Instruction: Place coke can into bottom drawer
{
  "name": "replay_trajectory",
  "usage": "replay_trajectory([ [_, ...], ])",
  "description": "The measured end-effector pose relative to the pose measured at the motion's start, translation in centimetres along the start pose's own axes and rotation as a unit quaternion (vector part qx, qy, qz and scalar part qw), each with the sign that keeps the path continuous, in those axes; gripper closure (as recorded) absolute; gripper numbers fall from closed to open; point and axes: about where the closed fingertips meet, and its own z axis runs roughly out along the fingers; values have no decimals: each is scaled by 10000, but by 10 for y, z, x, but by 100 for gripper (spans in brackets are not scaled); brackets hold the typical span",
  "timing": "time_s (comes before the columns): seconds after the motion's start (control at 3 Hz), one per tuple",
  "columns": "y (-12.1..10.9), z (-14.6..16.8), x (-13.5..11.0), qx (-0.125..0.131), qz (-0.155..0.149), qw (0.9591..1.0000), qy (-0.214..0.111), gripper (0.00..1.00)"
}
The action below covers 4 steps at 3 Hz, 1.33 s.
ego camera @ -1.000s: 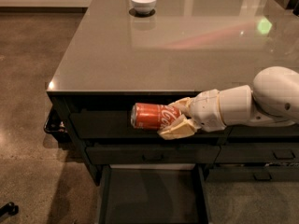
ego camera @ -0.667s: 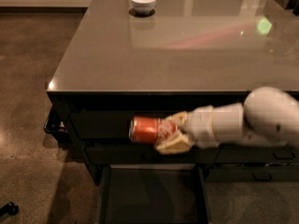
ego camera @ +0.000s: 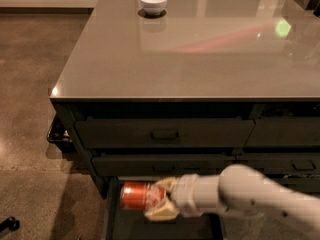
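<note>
The coke can (ego camera: 136,196) is a red-orange can lying on its side, held over the left part of the open bottom drawer (ego camera: 116,219), the dark box pulled out under the cabinet's left column. My gripper (ego camera: 159,202) is shut on the can's right end, its cream fingers (ego camera: 161,213) wrapped around it. The white arm reaches in from the lower right, in front of the drawer. Whether the can touches the drawer floor is hidden.
A white bowl (ego camera: 153,2) stands at the far edge of the glossy countertop (ego camera: 190,54). Two closed handled drawer fronts (ego camera: 165,133) sit above the open drawer. A dark rack hangs on the cabinet's left side (ego camera: 56,132). Bare concrete floor lies left.
The arm has lowered the can from in front of the upper drawer fronts down to the open bottom drawer, and moved it a little to the left.
</note>
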Motion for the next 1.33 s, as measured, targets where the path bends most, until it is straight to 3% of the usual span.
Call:
replay_trajectory([
  [0.33,26,20,39,12,172,9997,194,100],
  [0.67,26,20,39,12,171,9997,194,100],
  [1.0,12,41,54,100,98,9997,177,100],
  [1.33,-13,77,91,365,38,9989,309,100],
])
